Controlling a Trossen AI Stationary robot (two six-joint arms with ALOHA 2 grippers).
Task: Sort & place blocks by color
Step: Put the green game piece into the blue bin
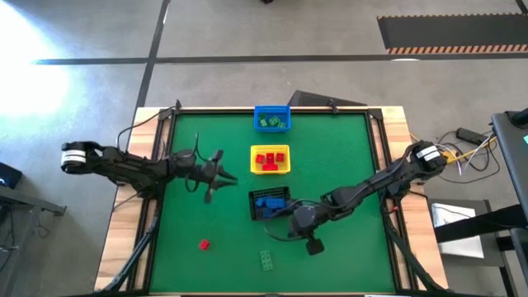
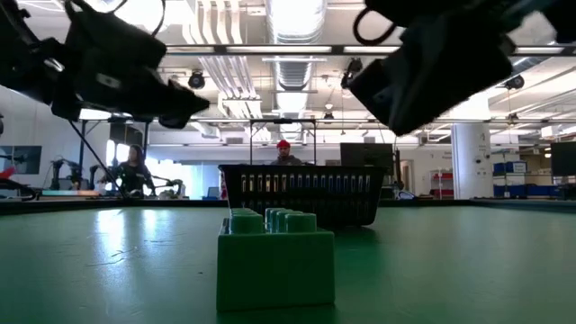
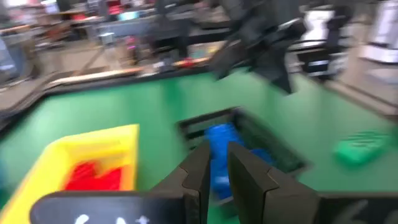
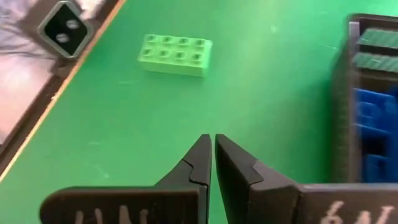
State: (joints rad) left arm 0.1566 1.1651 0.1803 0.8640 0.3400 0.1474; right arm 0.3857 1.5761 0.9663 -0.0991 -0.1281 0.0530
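In the high view, three mesh baskets are seen in a column down the middle of the green table (image 1: 330, 165): a blue basket (image 1: 271, 110) at the top holding green blocks (image 1: 271, 123), a yellow basket (image 1: 270, 149) below it holding red blocks (image 1: 269, 159), and a black basket (image 1: 261, 210) lowest holding blue blocks (image 1: 268, 203). Two blocks are left loose on the mat: a red block (image 1: 204, 244) at lower left and a green block (image 1: 267, 260) at bottom centre. The right gripper (image 1: 313, 244) is held just below and right of the black basket, near the green block; its fingers (image 4: 200, 163) are pressed together on nothing. The left gripper (image 1: 216, 169) is poised at centre left, beside the yellow basket, its fingers (image 3: 198, 174) nearly closed and empty
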